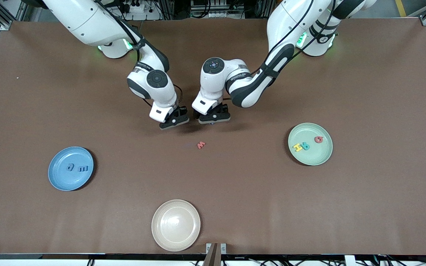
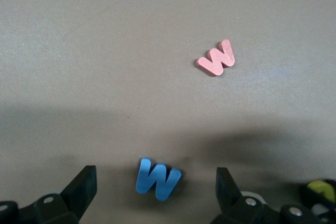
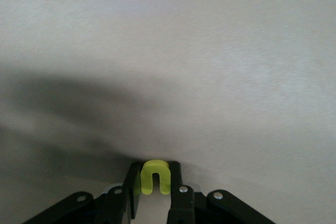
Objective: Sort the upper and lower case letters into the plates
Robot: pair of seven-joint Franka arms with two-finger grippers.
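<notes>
My right gripper [image 3: 155,176] is shut on a small yellow letter [image 3: 155,177], low over the middle of the table [image 1: 174,122]. Beside it, my left gripper [image 2: 156,181] stands open and low, with a blue W [image 2: 157,178] lying flat on the table between its fingers, untouched. A pink letter [image 1: 201,145] lies loose a little nearer the front camera; it also shows in the left wrist view [image 2: 216,59]. The sky blue plate [image 1: 59,177] holds two dark blue letters [image 1: 77,168]. The mint green plate [image 1: 309,157] holds a yellow letter [image 1: 298,147], a teal one [image 1: 306,146] and a red one [image 1: 318,139].
A cream-beige plate [image 1: 176,236] sits near the front edge of the brown table, with nothing in it. The two grippers hang close side by side [image 1: 214,119]. The right gripper's yellow letter shows at the edge of the left wrist view [image 2: 320,188].
</notes>
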